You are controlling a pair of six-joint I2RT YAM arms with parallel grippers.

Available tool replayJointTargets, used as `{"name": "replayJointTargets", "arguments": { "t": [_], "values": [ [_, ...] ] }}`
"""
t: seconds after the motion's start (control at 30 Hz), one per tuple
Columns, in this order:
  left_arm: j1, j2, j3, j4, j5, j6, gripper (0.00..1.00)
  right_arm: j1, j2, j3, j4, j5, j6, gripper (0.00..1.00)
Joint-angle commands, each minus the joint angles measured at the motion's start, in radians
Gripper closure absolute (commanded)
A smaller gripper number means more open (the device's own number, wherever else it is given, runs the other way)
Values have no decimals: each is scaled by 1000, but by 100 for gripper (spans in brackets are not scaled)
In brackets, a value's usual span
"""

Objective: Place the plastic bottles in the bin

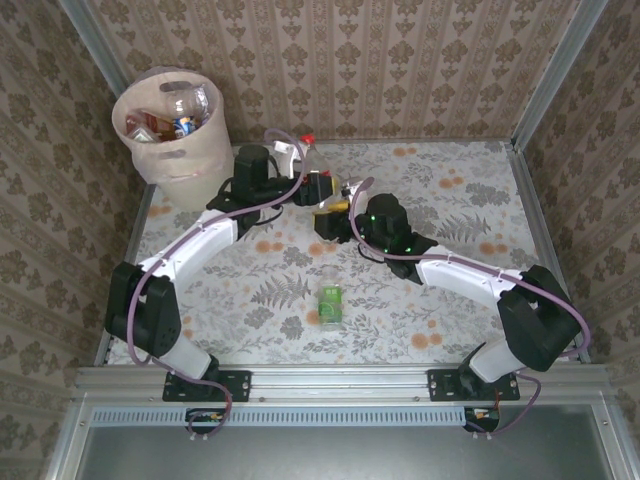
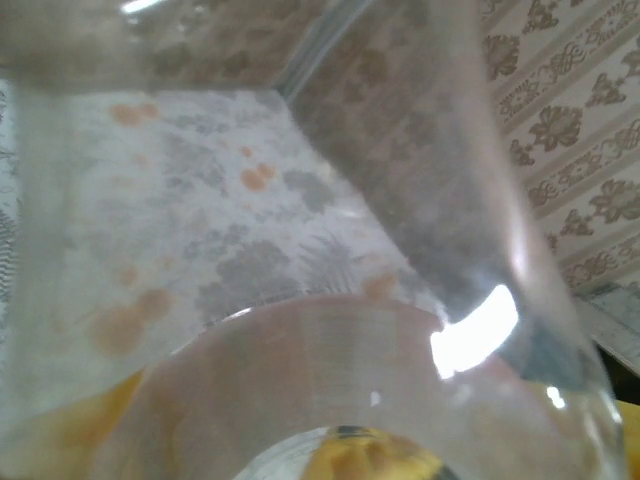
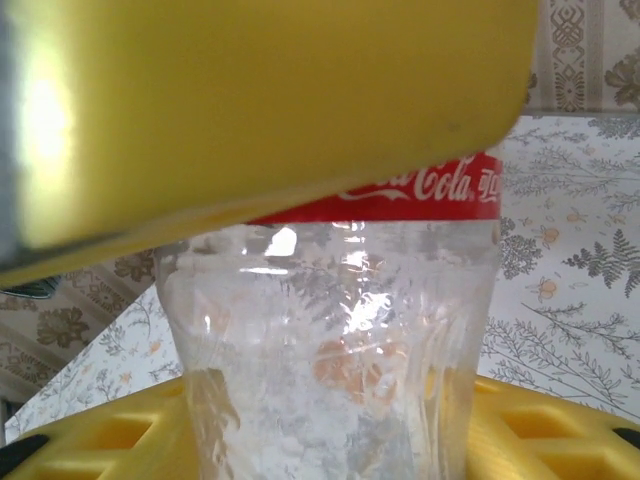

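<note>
Bin (image 1: pixel 186 166): at the desk's (image 1: pixel 450 200) 10 o'clock corner, bottles (image 1: pixel 180 118) inside.
Left end effector (image 1: pixel 300 166): at the cola bottle's cap end; whether it is clamped, I cannot tell.
Cola bottle (image 3: pixel 340 330): lifted, near 12 o'clock, between both end effectors.
Green bottle (image 1: pixel 331 301): lying at their 6 o'clock.
Right end effector (image 1: pixel 338 196): yellow fingers bracket the cola bottle; grip cannot be told.
Handover: the left should clamp firmly before the right lets go, then swing towards 10 o'clock.

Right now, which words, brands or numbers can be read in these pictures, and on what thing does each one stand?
"Coca-Cola": white script on the red label of the clear bottle.
The marks right after it: too blurred to read.
Green-label bottle on the table: print too small to read.
Bottles inside the bin: labels too small to read.
</note>
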Motion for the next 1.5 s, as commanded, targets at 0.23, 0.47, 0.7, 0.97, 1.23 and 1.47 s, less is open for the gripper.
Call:
{"name": "replayJointTargets", "arguments": {
  "t": [0.23,0.47,0.7,0.97,1.23,1.47],
  "values": [
    [55,-64,17,-48,-174,9,44,9,-97,-15,-39,53,-58,6],
    [153,-134,80,-182,-334,71,46,9,-235,-13,-188,216,-77,0],
    [310,-210,155,-204,-483,96,46,7,-269,-55,-182,387,-64,0],
    [469,-182,321,-106,-698,287,44,8,-257,-74,-182,425,-70,0],
    [578,-2,550,-90,-671,323,45,8,-242,-83,-195,449,-65,0],
    [597,131,607,-55,-661,167,45,8,-220,-51,-228,431,-59,0]
  ]
}}
